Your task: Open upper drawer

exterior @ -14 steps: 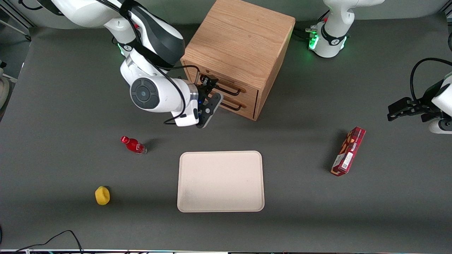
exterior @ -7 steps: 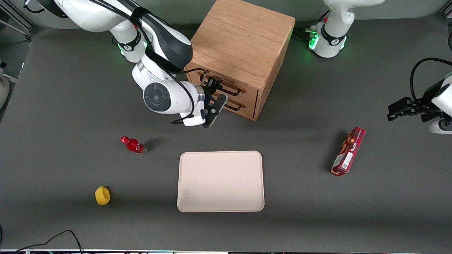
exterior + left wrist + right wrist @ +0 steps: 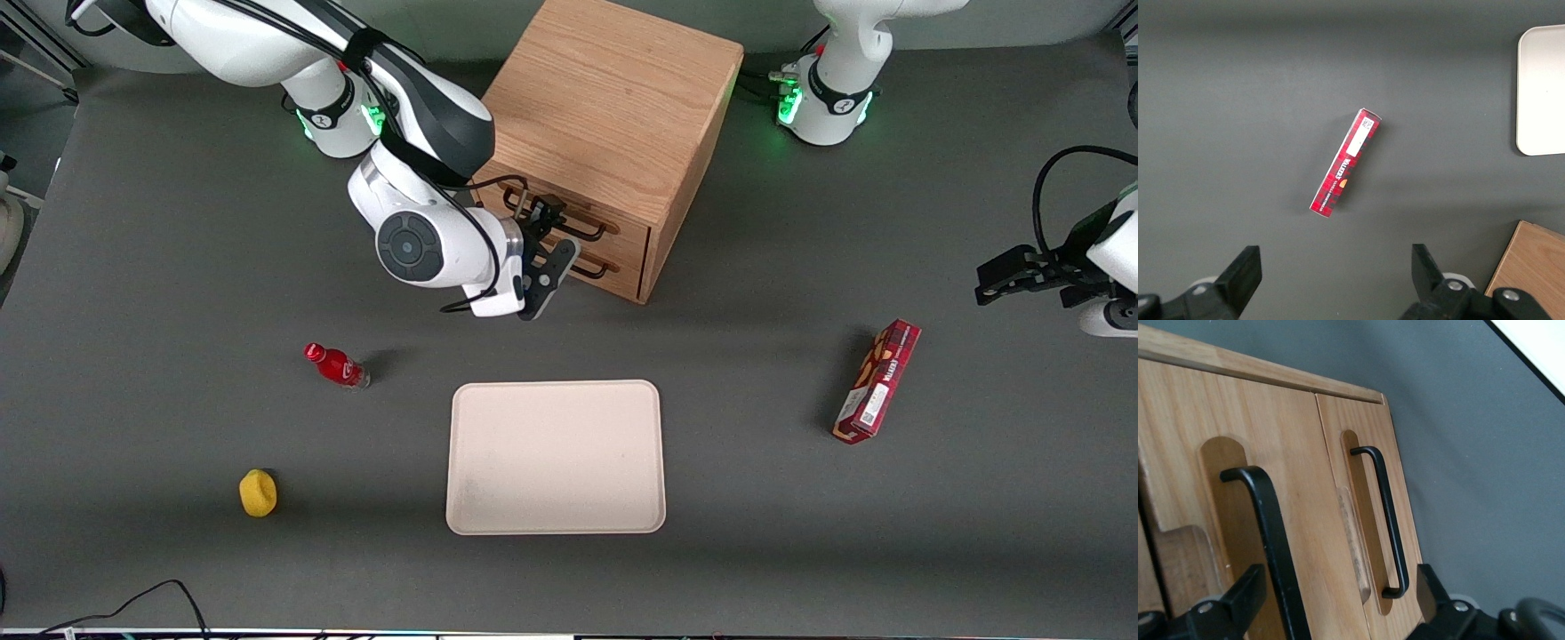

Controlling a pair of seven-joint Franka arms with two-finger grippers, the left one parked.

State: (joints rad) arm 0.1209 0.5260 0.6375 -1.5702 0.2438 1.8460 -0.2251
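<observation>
The oak cabinet [image 3: 613,98] has two drawers, one above the other, and both look shut. The upper drawer [image 3: 582,213] carries a long black wire handle [image 3: 587,233]. My right gripper [image 3: 553,240] hovers just in front of the drawer fronts and is open. In the right wrist view the upper drawer [image 3: 1305,487] appears beside the lower one. Its handle [image 3: 1268,527] runs between my spread fingers [image 3: 1238,600] without touching either. The gripper [image 3: 1335,613] holds nothing. The lower drawer [image 3: 1331,453] and its handle [image 3: 1386,513] lie just below.
A beige tray [image 3: 556,458] lies nearer the front camera than the cabinet. A red bottle [image 3: 336,365] and a yellow object [image 3: 258,492] lie toward the working arm's end. A red box [image 3: 877,380] lies toward the parked arm's end.
My arm has swung toward the cabinet, carrying the open gripper closer to the drawer fronts and farther along the upper handle. The drawers have not moved.
</observation>
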